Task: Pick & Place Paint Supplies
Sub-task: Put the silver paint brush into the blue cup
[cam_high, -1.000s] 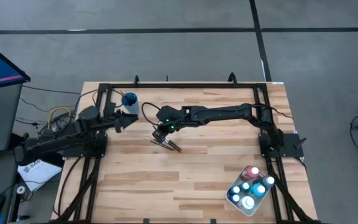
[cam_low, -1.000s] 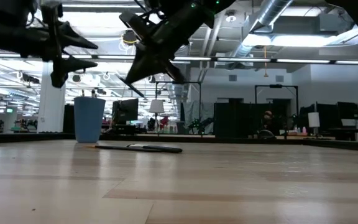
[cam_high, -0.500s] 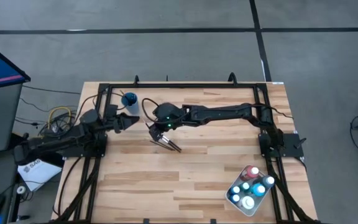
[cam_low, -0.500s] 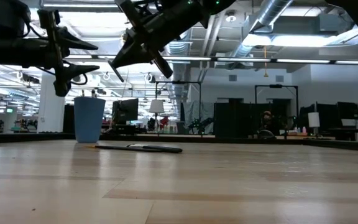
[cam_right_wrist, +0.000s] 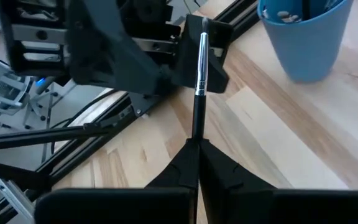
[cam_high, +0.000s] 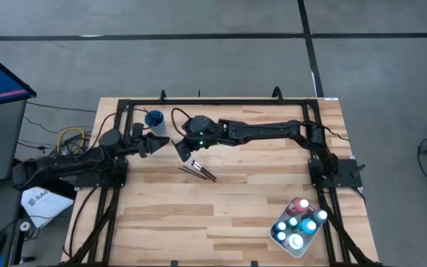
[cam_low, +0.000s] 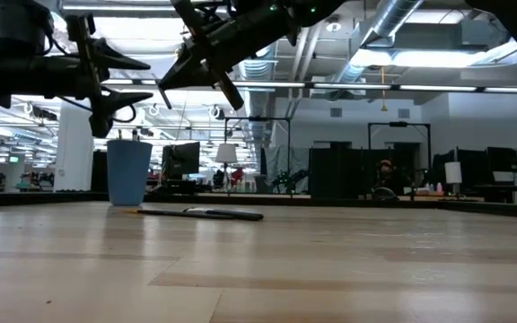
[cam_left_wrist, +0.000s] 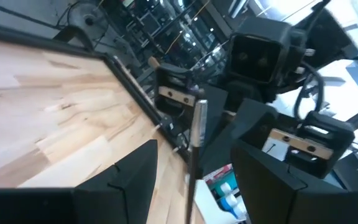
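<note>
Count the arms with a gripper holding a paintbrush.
1. The right gripper, raised above the table near the blue cup, is shut on a paintbrush. The left gripper faces it, open.

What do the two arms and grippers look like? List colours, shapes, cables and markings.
Both arms are black and jointed. The right arm has a rounded wrist housing with a green light. Each gripper, left gripper and right gripper, has two dark, flat, wedge-shaped fingers. A dark cable loops above the right wrist.
</note>
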Action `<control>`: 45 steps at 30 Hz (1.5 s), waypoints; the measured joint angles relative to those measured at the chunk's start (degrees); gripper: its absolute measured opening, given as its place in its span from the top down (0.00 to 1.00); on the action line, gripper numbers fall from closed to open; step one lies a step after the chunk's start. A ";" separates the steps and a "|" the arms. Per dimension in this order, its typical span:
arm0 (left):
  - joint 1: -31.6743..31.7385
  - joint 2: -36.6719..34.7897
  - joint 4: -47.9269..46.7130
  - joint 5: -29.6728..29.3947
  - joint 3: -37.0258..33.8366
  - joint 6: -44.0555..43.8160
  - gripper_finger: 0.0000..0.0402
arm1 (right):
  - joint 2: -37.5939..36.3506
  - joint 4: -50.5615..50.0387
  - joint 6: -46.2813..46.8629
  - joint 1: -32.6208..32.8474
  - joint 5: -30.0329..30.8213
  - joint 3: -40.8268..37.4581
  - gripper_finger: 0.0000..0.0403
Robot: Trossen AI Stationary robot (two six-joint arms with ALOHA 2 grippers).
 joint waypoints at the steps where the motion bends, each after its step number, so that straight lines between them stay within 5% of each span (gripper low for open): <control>1: 0.00 1.01 1.50 0.00 0.00 0.00 0.51 | 0.00 0.01 -0.01 0.00 0.00 0.00 1.00; 17: 0.00 12.79 9.20 -0.02 2.27 0.38 0.53 | 0.00 0.32 -1.33 0.01 -0.44 0.00 1.00; 21: 0.00 15.15 10.39 0.09 3.01 1.31 0.63 | 0.00 0.29 -1.36 0.03 -0.44 0.00 1.00; 28: 0.00 15.51 13.19 0.03 3.39 1.54 0.95 | 0.00 0.09 -1.36 0.01 -0.44 0.00 1.00; 35: 0.00 15.48 13.26 -0.52 3.39 0.91 0.99 | 0.00 0.22 -1.50 -0.68 -0.47 0.00 0.99; 45: 2.77 15.46 12.19 -0.48 3.69 0.08 1.00 | -2.90 -5.96 -7.28 -2.13 -1.66 4.47 0.70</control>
